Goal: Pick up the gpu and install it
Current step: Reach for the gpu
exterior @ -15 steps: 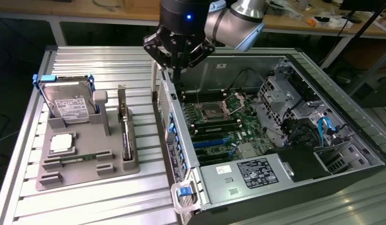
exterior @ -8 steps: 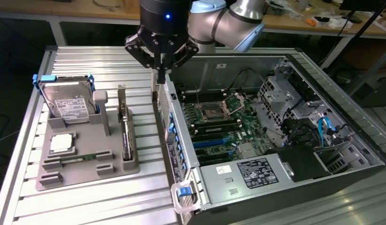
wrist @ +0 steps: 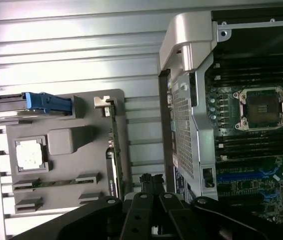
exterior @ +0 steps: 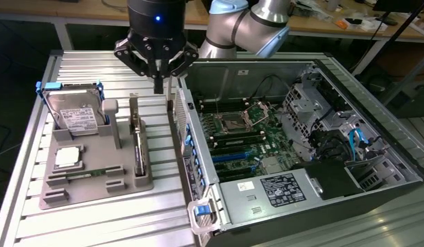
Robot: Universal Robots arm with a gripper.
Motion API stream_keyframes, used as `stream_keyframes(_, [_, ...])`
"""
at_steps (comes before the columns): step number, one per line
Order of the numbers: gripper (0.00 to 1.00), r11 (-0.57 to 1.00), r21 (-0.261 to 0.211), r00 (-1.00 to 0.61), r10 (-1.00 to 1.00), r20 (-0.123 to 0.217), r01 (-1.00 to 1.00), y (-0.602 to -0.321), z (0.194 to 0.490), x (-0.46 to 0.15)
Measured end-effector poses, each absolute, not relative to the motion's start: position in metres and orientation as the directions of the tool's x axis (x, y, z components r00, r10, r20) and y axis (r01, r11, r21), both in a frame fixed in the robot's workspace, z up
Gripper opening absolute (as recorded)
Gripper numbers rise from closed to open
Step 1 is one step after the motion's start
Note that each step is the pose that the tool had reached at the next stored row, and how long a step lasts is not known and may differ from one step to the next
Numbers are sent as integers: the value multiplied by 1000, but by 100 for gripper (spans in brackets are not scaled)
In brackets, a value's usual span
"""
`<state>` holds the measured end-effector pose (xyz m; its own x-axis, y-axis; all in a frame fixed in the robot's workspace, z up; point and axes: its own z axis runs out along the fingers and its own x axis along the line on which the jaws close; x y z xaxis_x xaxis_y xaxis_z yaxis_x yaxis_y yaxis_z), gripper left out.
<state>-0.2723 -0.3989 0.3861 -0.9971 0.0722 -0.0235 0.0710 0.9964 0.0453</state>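
Gpu point(exterior: 138, 149) point(wrist: 112, 150): standing on edge in its slot in the grey tray point(exterior: 95, 198) point(wrist: 61, 107), a narrow dark strip with its metal bracket at the far end. Not held.

Fingers point(exterior: 158, 82) point(wrist: 151, 185): clenched together, grasping nothing. They point straight down and hang above the counter point(exterior: 95, 226) over the strip between tray and case point(exterior: 198, 154), off the gpu's bracket end on the case side. No contact with the gpu.

Arm point(exterior: 246, 25): reaches in from the counter's far edge.

Tray: lies flat on the counter toward the exterior view's left edge. It also carries a hard drive point(exterior: 74, 116) upright at its far end, a processor point(exterior: 68, 157) flat near the middle, and a memory stick point(exterior: 85, 175) on edge toward the near end.

Case: lies open on its side along the counter toward the exterior view's right edge, just beside the tray, motherboard point(exterior: 240, 134) exposed and facing up.
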Motion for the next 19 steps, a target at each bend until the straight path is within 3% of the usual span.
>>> stream_keyframes(19, [11,999,46,-1000,-7,-19,-8,-399,380,-303])
